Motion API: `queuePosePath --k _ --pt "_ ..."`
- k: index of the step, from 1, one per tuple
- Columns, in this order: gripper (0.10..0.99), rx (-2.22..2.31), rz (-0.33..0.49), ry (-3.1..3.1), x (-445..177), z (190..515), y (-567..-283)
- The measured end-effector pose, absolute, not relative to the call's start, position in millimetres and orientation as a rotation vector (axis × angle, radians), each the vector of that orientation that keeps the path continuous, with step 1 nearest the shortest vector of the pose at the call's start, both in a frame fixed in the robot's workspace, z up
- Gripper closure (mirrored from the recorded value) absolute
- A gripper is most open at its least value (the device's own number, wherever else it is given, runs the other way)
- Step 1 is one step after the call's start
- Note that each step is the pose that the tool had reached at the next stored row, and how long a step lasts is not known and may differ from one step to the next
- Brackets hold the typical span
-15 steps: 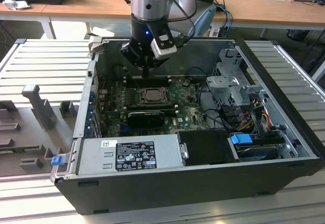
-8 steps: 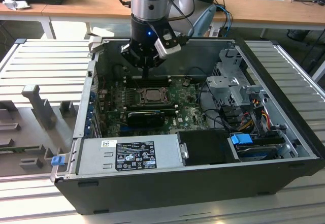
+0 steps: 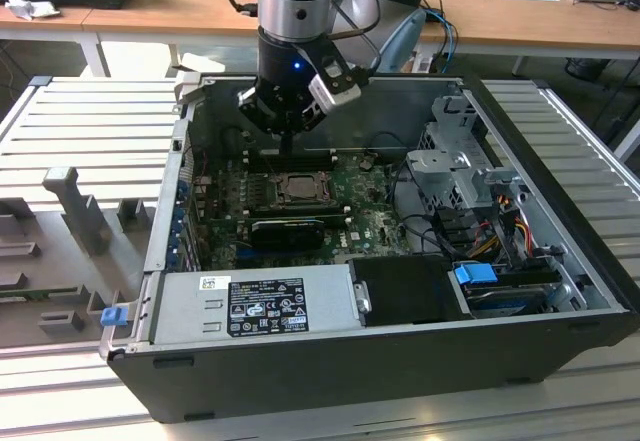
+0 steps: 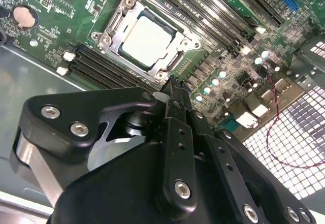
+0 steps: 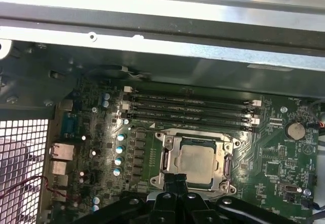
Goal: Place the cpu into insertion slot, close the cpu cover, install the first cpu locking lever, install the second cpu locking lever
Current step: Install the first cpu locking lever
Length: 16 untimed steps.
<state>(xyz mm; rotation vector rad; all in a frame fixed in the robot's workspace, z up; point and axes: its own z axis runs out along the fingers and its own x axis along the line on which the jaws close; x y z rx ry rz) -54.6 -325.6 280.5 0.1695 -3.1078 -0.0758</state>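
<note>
We see the cpu (image 4: pixel 147 41) seated flat in the insertion slot (image 4: pixel 161 74), with the cpu cover (image 4: pixel 118 25) lying down around it. Our claw (image 4: pixel 172 84) hangs just beside the slot's rim, fingers pressed together and empty, probably to make one narrow pushing tip.

The gripper (image 5: pixel 176 180), fingers pressed together, hangs at the near edge of the cover (image 5: pixel 166 159), which lies flat around the cpu (image 5: pixel 196 163). Beyond them run four memory slots (image 5: pixel 189 109); a coin cell (image 5: pixel 294 130) sits farther aside.
</note>
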Motion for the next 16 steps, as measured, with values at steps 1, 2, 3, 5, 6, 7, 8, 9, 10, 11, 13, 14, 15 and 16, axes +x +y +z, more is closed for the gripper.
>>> queuePosePath --k 1,2,3,5,6,7,8,9,10,11,13,14,15,16 --pt "0.98 0.176 -0.076 -3.107 -54.6 280.5 -325.6" --pt "0.98 0.18 -0.076 -3.107 -54.6 280.5 -325.6" --pt "0.98 0.183 -0.076 -3.107 -54.6 280.5 -325.6" --pt "0.98 0.192 -0.075 -3.106 -54.6 280.5 -325.6" --pt "0.98 0.202 -0.075 -3.105 -54.6 280.5 -325.6" --pt "0.98 0.213 -0.075 -3.105 -54.6 280.5 -325.6" --pt "0.98 0.226 -0.075 -3.103 -54.6 280.5 -325.6" --pt "0.98 0.296 -0.074 -3.099 -54.5 280.2 -325.6" --pt "0.98 0.384 -0.071 -3.1 -54.6 279.4 -325.6" --pt "0.98 0.356 -0.07 -3.109 -59.1 274.0 -325.6" --pt "0.98 0.3 -0.071 -3.116 -59.2 270.7 -325.6" --pt "0.98 0.27 -0.071 -3.119 -59.2 269.4 -325.6" --pt "0.98 0.243 -0.071 -3.121 -59.2 268.3 -325.6" --pt "0.98 0.214 -0.071 -3.124 -59.2 267.1 -325.5"
